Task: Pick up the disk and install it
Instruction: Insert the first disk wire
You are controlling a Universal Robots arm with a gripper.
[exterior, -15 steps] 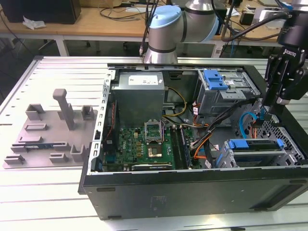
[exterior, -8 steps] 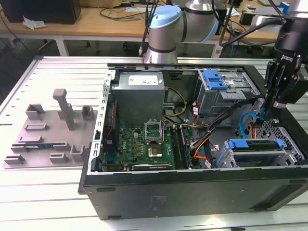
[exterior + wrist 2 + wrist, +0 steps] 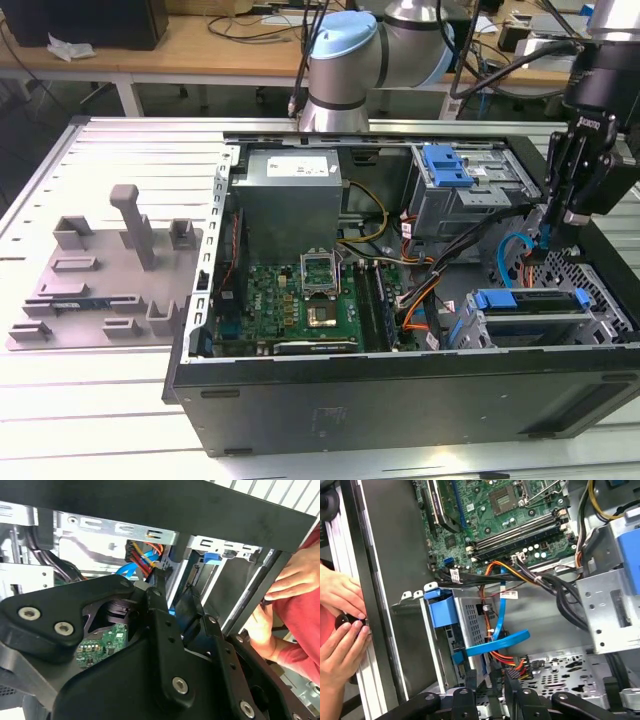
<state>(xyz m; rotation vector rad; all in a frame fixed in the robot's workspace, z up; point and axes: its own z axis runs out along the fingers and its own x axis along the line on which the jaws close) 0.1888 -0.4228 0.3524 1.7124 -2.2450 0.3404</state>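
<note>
Gripper (image 3: pixel 543 243) hangs inside the case (image 3: pixel 400 400); half open. Disk (image 3: pixel 530 300) sits in the drive cage, near, at the gripper's 6 o'clock in the exterior view. Risks: snagging the blue cable (image 3: pixel 505 639) close by, or bumping the person's hands (image 3: pixel 340 652) outside the case. Count: one disk, one gripper, one blue cable, two hands.

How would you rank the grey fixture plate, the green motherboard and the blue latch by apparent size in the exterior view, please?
1. Grey fixture plate
2. Green motherboard
3. Blue latch, clearly the smallest
</note>
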